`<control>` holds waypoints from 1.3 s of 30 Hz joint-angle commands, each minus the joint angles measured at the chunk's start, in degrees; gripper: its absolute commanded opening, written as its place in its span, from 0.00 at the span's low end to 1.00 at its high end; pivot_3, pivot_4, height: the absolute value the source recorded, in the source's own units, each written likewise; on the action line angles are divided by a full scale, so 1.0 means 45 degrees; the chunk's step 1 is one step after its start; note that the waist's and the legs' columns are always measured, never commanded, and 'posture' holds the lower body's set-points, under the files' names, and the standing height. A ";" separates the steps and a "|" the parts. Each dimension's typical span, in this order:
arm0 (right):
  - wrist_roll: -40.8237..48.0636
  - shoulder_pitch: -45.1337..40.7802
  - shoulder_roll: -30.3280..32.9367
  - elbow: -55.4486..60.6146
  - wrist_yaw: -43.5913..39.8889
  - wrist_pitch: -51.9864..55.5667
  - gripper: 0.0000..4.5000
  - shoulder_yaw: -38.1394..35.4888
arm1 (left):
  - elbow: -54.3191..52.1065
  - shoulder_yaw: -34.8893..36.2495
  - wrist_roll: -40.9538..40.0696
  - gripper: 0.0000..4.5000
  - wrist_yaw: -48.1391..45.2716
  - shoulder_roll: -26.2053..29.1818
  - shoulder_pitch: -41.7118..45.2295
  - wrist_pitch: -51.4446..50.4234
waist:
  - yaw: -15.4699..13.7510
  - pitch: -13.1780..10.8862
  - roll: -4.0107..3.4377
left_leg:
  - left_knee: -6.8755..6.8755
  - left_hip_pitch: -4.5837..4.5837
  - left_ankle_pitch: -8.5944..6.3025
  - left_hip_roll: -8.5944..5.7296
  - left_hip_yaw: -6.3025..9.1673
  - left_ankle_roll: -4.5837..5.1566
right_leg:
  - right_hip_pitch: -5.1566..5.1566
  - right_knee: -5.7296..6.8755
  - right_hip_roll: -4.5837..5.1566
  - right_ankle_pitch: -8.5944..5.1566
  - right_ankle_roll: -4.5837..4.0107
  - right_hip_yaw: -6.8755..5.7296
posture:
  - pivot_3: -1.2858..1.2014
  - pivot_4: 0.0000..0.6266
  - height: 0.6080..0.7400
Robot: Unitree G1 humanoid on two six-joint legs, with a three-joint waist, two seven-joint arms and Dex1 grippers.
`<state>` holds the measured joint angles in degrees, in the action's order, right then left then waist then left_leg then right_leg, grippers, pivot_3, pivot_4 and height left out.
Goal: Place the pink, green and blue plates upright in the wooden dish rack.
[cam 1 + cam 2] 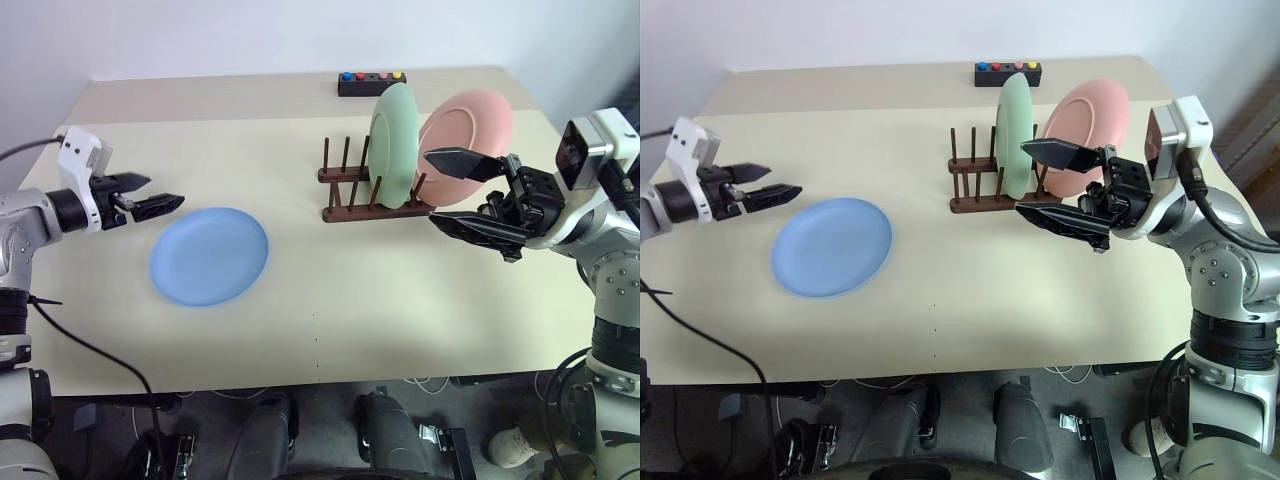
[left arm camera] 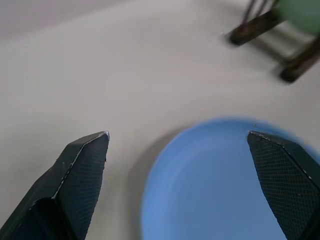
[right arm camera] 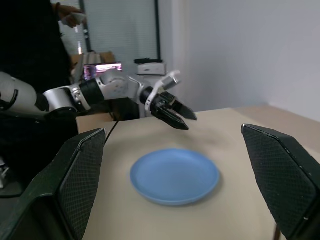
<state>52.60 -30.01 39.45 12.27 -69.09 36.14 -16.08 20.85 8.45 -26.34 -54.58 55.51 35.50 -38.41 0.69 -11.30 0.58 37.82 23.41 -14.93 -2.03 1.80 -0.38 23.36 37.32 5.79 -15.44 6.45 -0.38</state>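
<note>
Left tool (image 1: 160, 200) gapes empty, pointing slantwise down toward 3 o'clock at the flat blue plate (image 1: 209, 256). Right tool (image 1: 470, 192) gapes toward 9 o'clock, beside the rack (image 1: 370, 190) holding upright green plate (image 1: 394, 145) and pink plate (image 1: 468, 130).

A broad beige table (image 1: 300, 300) carries everything. A blue plate (image 1: 209, 256) lies flat on it toward the left side. Further right and back stands a dark wooden dish rack (image 1: 365, 190), its two rails resting on the tabletop. At the far edge sits a small black box (image 1: 371, 83) with coloured buttons, well apart from the plate.
</note>
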 commanded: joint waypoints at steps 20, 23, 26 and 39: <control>-0.0122 0.0034 0.0045 0.0376 0.0430 -0.0429 0.99 0.0618 | 0.1203 0.0754 0.0139 1.00 0.1975 -0.0545 0.0300 -0.5839 | -0.0009 0.0007 0.0041 | 0.0001 0.0001 -0.0005 -0.0006 0.0002 0.0003 | 0.0003 -0.0002 0.0017 0.0004 0.0004 0.0001 | 0.52 0.24 1.00; -0.0113 0.0093 0.0019 0.0461 0.0524 -0.0444 0.99 0.0655 | 0.1344 0.0598 0.0165 1.00 0.1911 -0.0795 0.0464 -0.5911 | -0.0009 0.0008 0.0042 | 0.0001 0.0002 -0.0005 -0.0009 0.0001 0.0003 | 0.0003 -0.0002 0.0020 0.0004 0.0004 0.0002 | 0.52 0.24 1.00; -0.0195 0.0116 -0.0004 0.0469 0.0588 -0.0516 0.99 0.0742 | 0.1630 0.0466 0.0217 1.00 0.2010 -0.1284 0.0898 -0.5813 | -0.0064 0.0009 0.0044 | 0.0001 0.0002 -0.0005 -0.0012 0.0002 0.0002 | 0.0001 -0.0002 0.0024 0.0004 0.0004 0.0002 | 0.52 0.24 1.00; -0.0176 0.0284 0.0143 0.0573 0.0912 -0.0571 1.00 0.0673 | 0.2159 -0.0071 0.0481 0.13 0.1882 -0.1673 0.1230 -0.6861 | -0.0033 0.0011 0.0046 | 0.0004 0.0001 -0.0005 -0.0022 0.0001 0.0002 | -0.0002 -0.0002 0.0028 0.0008 0.0011 0.0003 | 0.52 0.24 1.00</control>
<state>51.83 -28.71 39.42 12.83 -65.09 34.53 -11.79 29.91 9.22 -24.25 -45.40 47.43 40.54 -67.50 0.55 -11.25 0.78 37.84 23.42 -14.95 -2.13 1.80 -0.37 23.35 37.31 5.92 -15.41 6.51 -0.36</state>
